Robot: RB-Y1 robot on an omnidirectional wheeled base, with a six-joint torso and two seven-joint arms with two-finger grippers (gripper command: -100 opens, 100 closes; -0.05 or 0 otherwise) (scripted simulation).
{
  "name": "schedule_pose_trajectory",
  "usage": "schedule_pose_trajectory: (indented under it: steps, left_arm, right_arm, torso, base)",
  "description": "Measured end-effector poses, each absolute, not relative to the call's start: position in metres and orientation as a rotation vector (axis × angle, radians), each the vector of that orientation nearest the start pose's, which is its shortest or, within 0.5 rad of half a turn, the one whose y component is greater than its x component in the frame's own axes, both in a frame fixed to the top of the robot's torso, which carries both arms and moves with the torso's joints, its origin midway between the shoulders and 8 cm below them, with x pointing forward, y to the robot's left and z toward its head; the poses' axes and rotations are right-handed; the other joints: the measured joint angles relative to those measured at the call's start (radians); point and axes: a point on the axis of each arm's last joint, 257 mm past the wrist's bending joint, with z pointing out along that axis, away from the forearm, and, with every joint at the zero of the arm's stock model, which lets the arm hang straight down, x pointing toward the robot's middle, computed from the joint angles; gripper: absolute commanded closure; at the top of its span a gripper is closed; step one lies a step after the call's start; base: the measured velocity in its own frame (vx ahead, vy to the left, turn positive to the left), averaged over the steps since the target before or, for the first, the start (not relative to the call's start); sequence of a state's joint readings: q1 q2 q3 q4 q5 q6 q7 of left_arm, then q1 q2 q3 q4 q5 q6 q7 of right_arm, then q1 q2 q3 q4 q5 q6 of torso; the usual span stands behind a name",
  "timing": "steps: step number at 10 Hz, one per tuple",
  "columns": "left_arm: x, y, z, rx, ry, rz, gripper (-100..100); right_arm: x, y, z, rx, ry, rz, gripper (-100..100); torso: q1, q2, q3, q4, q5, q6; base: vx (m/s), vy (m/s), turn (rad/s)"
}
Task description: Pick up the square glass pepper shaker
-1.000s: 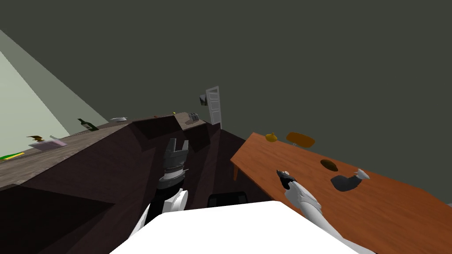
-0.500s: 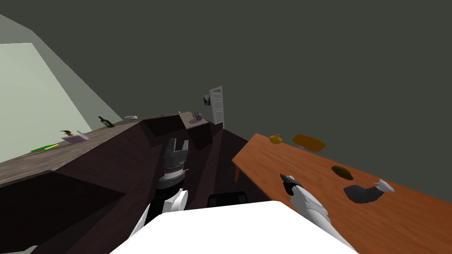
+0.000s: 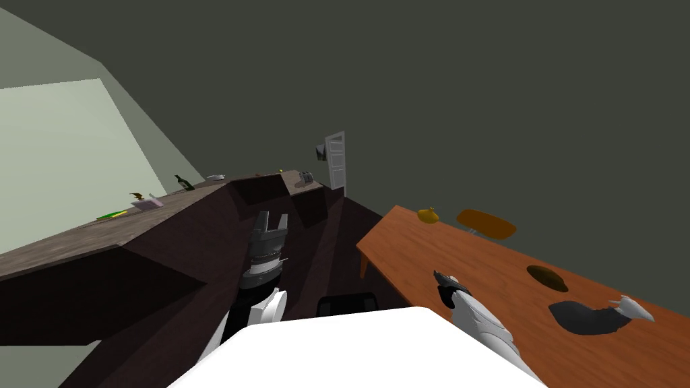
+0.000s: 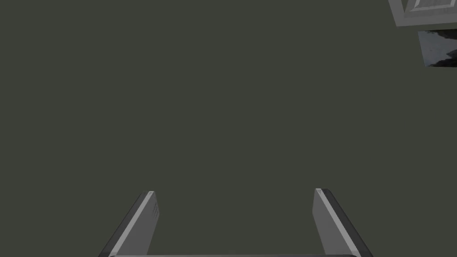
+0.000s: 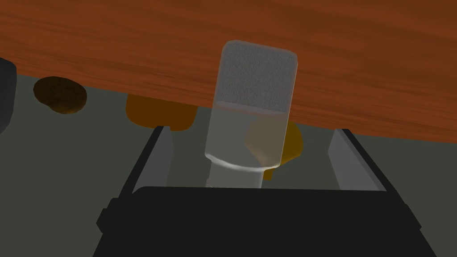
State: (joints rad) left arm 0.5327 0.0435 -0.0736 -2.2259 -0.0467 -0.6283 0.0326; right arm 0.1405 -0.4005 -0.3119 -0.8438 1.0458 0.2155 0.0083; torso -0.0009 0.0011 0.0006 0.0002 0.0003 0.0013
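Pepper shaker, clear with grey fill, stands between the right gripper's spread fingers, touching neither. Left gripper gapes wide, empty.

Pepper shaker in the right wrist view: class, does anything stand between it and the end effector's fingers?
Nothing visible. The clear shaker stands on the wooden table inside the open right end effector, with bare gaps to both fingers.
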Motion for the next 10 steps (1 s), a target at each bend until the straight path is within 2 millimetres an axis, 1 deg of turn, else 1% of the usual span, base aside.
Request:
schedule_pose_trajectory:
  steps: [2, 3, 4, 5, 6, 7, 8, 9, 10]
  left_arm:
    - [0.334, 0.246, 0.012, -0.584, 0.642, -1.384, 0]
    - [0.334, 0.246, 0.012, -0.584, 0.642, -1.384, 0]
    - [0.334, 0.246, 0.012, -0.584, 0.642, -1.384, 0]
    - [0.334, 0.246, 0.012, -0.584, 0.642, -1.384, 0]
    - [0.334, 0.246, 0.012, -0.584, 0.642, -1.384, 0]
    - [0.334, 0.246, 0.012, -0.584, 0.642, -1.384, 0]
    - [0.334, 0.246, 0.012, -0.584, 0.642, -1.384, 0]
    - [0.334, 0.246, 0.012, -0.584, 0.642, -1.384, 0]
    - [0.334, 0.246, 0.012, -0.584, 0.642, -1.384, 0]
  right_arm:
    - [0.228, -0.638, -0.503, 0.865, 2.112, -0.646, -100]
    - [0.227, -0.639, -0.502, 0.885, 2.101, -0.640, -100]
    - [0.217, -0.641, -0.503, 0.885, 2.104, -0.654, -100]
    - [0.212, -0.642, -0.503, 0.899, 2.096, -0.655, -100]
    - [0.211, -0.642, -0.503, 0.916, 2.087, -0.650, -100]
    - [0.201, -0.643, -0.503, 0.915, 2.089, -0.663, -100]
    - [0.197, -0.645, -0.503, 0.929, 2.081, -0.666, -100]
    - [0.188, -0.646, -0.504, 0.931, 2.081, -0.678, -100]
    - [0.182, -0.646, -0.503, 0.953, 2.067, -0.675, -100]
  torso:
    - [0.000, 0.000, 0.000, 0.000, 0.000, 0.000]
    - [0.000, 0.000, 0.000, 0.000, 0.000, 0.000]
    - [0.000, 0.000, 0.000, 0.000, 0.000, 0.000]
    - [0.000, 0.000, 0.000, 0.000, 0.000, 0.000]
    - [0.001, 0.000, 0.000, 0.000, 0.000, 0.000]
    - [0.000, 0.000, 0.000, 0.000, 0.000, 0.000]
    - [0.000, 0.000, 0.000, 0.000, 0.000, 0.000]
    - [0.000, 0.000, 0.000, 0.000, 0.000, 0.000]
    - [0.000, 0.000, 0.000, 0.000, 0.000, 0.000]
  base:
    - [0.003, -0.019, 0.053]
    - [0.004, -0.014, 0.196]
    - [0.003, -0.022, 0.099]
    - [0.000, -0.011, -0.020]
    - [0.000, -0.015, 0.153]
    - [0.002, -0.020, 0.100]
    - [0.000, -0.024, 0.197]
    - [0.000, -0.027, 0.106]
    - [0.000, -0.010, 0.007]
